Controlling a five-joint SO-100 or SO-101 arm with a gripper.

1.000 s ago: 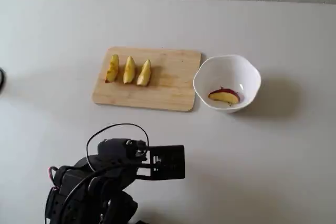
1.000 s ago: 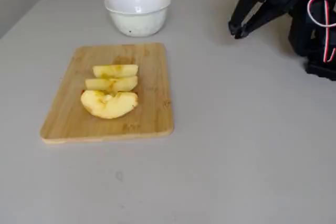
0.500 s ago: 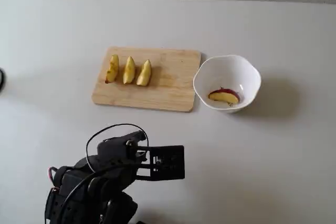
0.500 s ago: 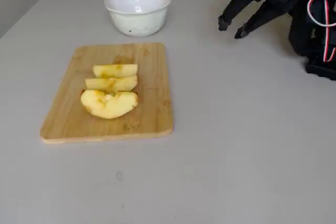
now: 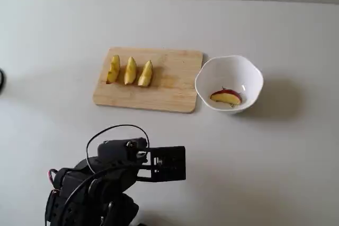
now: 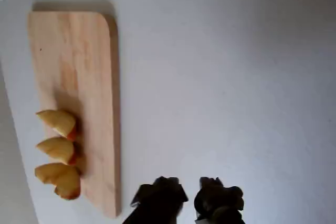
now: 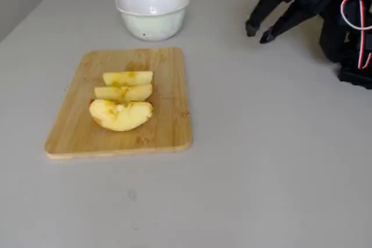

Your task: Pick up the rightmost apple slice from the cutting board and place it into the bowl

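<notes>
Your gripper hangs released, holding nothing, well apart from the cutting board. The apple slice lies in the bowl, at six o'clock. It looks light, slick; pinch its plump middle.

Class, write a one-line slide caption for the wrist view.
Open end effector hovers over bare table beside the cutting board, which holds three apple wedges.
</notes>
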